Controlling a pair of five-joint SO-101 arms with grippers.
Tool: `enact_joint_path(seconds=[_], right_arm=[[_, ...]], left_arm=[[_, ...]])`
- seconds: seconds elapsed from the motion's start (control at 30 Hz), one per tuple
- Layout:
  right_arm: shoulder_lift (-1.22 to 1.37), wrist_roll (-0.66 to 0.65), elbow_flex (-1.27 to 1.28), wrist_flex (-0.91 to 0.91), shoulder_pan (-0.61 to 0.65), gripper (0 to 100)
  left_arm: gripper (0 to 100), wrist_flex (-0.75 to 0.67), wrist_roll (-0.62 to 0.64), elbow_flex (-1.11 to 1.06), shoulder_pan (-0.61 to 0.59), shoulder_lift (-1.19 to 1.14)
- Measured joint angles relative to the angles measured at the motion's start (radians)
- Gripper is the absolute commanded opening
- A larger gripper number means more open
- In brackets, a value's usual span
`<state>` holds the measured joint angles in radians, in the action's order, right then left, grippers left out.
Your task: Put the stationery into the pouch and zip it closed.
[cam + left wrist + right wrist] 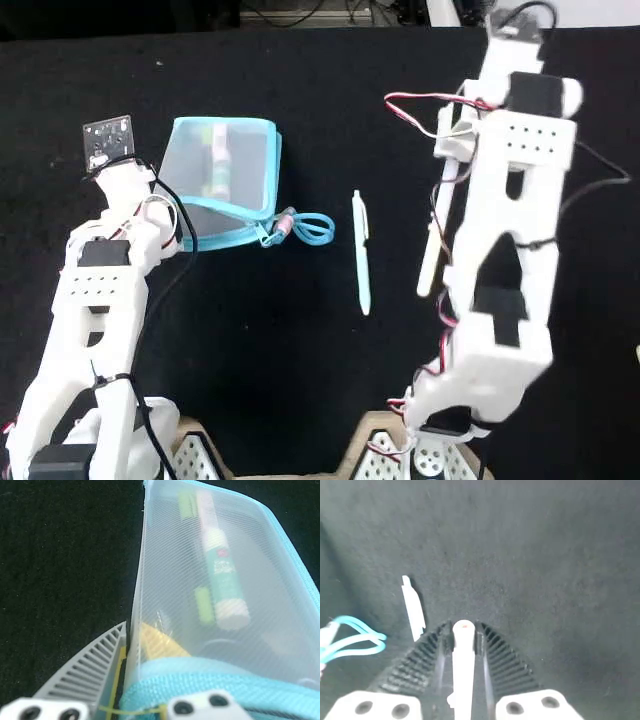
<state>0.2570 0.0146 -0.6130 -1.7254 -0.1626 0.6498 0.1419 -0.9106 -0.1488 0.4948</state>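
The left hand (pixel 131 640) is clamped on a corner of the translucent mesh pouch with a turquoise zip (pixel 245 165), probably to anchor it so things can slide in (a white-and-green tube (pixel 220 575) already lies inside). The right hand (pixel 463 630) is clenched on a slim white pen (pixel 463 675) above the black cloth counter (pixel 300 100). A pale blue-and-white pen (pixel 361 255) lies loose near the pouch.

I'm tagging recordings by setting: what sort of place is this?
Probably a robotics lab bench or hobby workshop. The left arm and right arm are white, with exposed wiring. They stand at a table draped in black cloth, with loose cables behind it.
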Motion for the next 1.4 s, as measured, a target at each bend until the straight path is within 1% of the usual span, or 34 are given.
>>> enact_joint_path(seconds=[0.3, 0.43, 0.5, 0.77, 0.9, 1.2, 1.27, 1.4], right_arm=[[-0.166, 0.068, 0.009, 0.011, 0.017, 1.1], [-0.259, 0.069, 0.087, 0.012, 0.068, 1.1], [-0.327, 0.069, 0.16, 0.046, 0.094, 1.1], [-0.624, 0.071, 0.578, 0.334, 0.166, 1.1], [-0.804, 0.071, 0.755, 0.466, 0.226, 1.5], [-1.204, 0.071, 1.125, 0.746, 0.466, 1.5], [-1.283, 0.071, 1.221, 0.839, 0.52, 1.5], [-1.404, 0.071, 1.412, 1.085, 0.629, 1.2]], left_arm=[[3, 0.0, 0.0, 0.0, 0.0, 0.0], [3, 0.0, 0.0, 0.0, 0.0, 0.0], [3, 0.0, 0.0, 0.0, 0.0, 0.0], [3, 0.0, 0.0, 0.0, 0.0, 0.0], [3, 0.0, 0.0, 0.0, 0.0, 0.0], [3, 0.0, 0.0, 0.0, 0.0, 0.0], [3, 0.0, 0.0, 0.0, 0.0, 0.0], [3, 0.0, 0.0, 0.0, 0.0, 0.0]])
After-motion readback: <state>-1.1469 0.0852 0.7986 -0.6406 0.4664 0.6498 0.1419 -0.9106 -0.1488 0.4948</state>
